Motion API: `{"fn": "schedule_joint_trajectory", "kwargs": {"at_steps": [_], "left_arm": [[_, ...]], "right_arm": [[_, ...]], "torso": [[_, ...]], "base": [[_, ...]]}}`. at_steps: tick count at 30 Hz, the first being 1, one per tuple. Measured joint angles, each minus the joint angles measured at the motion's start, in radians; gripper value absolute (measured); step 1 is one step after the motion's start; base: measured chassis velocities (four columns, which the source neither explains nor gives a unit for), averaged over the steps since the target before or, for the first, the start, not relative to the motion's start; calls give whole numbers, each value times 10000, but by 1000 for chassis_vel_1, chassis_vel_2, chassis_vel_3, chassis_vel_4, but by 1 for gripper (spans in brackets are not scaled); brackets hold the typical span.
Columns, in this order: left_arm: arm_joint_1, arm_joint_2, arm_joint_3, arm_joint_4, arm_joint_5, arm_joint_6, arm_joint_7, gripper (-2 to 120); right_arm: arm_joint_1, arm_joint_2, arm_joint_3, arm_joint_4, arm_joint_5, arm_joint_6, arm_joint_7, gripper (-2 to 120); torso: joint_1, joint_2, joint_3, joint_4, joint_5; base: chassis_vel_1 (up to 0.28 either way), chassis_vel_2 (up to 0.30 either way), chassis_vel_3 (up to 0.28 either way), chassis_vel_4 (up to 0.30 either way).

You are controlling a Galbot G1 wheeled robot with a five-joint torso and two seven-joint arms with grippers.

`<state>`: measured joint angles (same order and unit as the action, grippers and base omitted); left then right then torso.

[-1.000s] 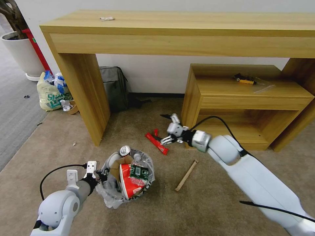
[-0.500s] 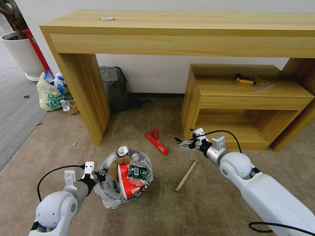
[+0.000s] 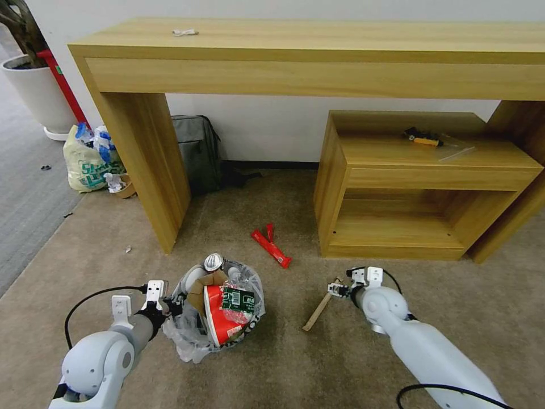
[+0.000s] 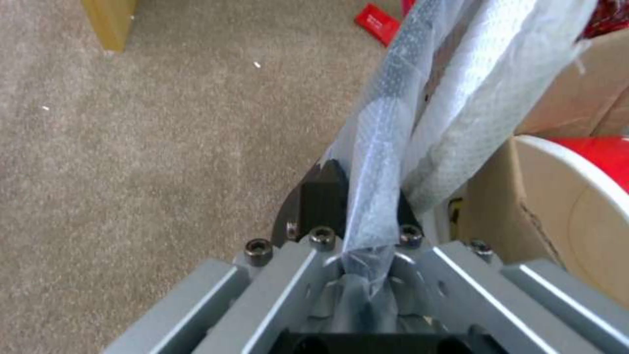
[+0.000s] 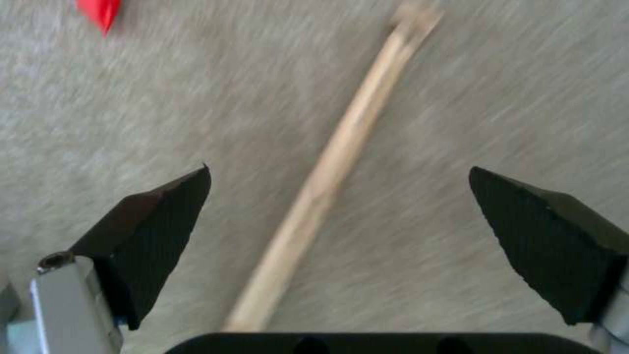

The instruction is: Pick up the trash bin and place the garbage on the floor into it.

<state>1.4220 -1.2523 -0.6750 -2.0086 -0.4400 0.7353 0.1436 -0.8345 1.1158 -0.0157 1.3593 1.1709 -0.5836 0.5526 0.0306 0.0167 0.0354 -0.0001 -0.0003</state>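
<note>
Head view: the right end effector point(image 3: 336, 289), fingers spread wide, has dropped from beside the red wrapper point(image 3: 271, 247) to the thin wooden stick point(image 3: 322, 305) lower right of centre on the beige carpet floor point(image 3: 284, 369). Left end effector point(image 3: 170, 304) stays clenched on the bag-lined small black trash bin point(image 3: 218, 309), lower left.

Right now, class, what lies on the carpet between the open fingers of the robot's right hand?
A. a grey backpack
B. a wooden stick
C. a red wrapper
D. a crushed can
B: the right wrist view shows the wooden stick running between the two spread fingers of the right hand, which hangs over the stick's upper end, while the red wrapper lies apart on the floor.
</note>
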Motion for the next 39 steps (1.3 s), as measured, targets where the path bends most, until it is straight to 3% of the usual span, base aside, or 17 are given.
{"fn": "schedule_joint_trajectory", "kwargs": {"at_steps": [7, 19, 26, 33, 39], "left_arm": [[-73, 42, 101, 67, 0, 0, -9, 0], [-111, 65, 220, 105, 12, 0, 16, 0], [-114, 94, 276, 100, 12, 0, 44, 0], [-97, 103, 276, 49, 13, 0, 57, 0], [-64, 104, 264, 7, 19, 0, 69, 0]], "right_arm": [[467, 1008, -30, -1030, 1088, -189, 1117, 100], [641, 1359, 151, -1736, 1312, -93, 1501, 100], [738, 1503, 260, -2102, 1329, 35, 1480, 86], [797, 1637, 304, -2435, 1227, 136, 1441, 84], [886, 1702, 340, -2684, 1161, 240, 1393, 67]], "torso": [[0, 0, 0, 1, 2], [0, 0, 0, -1, 3], [0, 0, 0, -1, 3], [0, 1, 0, 0, 3], [0, 0, 0, 0, 3]], "base": [[0, 0, 0, 0], [0, 0, 0, 0], [0, 0, 0, 0], [0, 0, 0, 0], [0, 0, 0, 0]]}}
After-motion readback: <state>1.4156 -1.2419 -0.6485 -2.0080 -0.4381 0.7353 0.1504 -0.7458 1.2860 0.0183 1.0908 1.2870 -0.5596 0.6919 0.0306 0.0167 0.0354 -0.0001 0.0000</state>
